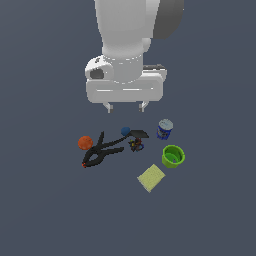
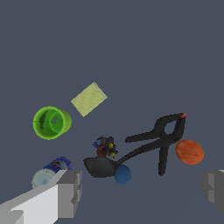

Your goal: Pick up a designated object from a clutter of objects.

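Clearly the end effector (image 1: 126, 106) hangs wide open and empty above the clutter. The cluster (image 1: 135, 145) lies on the desk, touching the spatula (image 1: 137, 134), just beside the blue ball (image 1: 125, 131) and clamp (image 1: 101, 152). A good approach descends straight over it, fingers straddling only the cluster, clear of the spatula.

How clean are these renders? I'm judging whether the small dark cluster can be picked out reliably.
Exterior view: flat, even light, no glare or blur, but the dark cluster is tiny and merges with the black spatula. Wrist view: sharp, its coloured specks readable; open gripper fingers crop the frame's edges.
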Robot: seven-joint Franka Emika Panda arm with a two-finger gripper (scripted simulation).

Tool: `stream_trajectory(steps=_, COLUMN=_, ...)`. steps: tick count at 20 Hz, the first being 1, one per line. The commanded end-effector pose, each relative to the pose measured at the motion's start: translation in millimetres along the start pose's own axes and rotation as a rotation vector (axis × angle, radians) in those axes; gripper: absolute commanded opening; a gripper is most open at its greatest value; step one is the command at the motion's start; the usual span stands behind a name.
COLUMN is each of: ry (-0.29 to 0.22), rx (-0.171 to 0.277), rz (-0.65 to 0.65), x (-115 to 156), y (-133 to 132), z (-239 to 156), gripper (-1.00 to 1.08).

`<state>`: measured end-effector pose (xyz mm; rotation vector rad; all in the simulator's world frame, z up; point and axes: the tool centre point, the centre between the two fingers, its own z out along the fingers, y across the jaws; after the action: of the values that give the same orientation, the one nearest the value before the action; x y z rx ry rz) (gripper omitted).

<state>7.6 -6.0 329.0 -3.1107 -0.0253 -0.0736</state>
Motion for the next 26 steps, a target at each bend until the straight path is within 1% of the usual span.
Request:
stream_trajectory(steps=1, ry=0.0, rx=0.0, rz=0.0, x=0, y=0, z=0, gripper=1.0)
stream_trajectory(steps=4, ry=0.012, rx=0.004, rz=0.002, x=3, y=-1, z=-4, gripper=1.0)
stream_trajectory(steps=9, ry=0.06, rx=0.022, rz=0.011, x=14, y=-3, z=-21, gripper=1.0)
stream_trajectory(steps=11, ry=0.067, rx=0.025, rz=0.013, x=15, y=-3, z=-24, gripper=1.0)
stream_trajectory(steps=14, ry=0.063, rx=0.023, rz=0.012, x=14, y=-3, z=-22, gripper=1.0)
stream_trajectory(steps=20, ry=0.056, rx=0.017, rz=-0.004, x=14, y=-5, z=-4, gripper=1.0)
stream_trajectory(steps=26, ry=0.04, rx=0.005, rz=-0.041, x=11, y=-10, z=38, gripper=1.0)
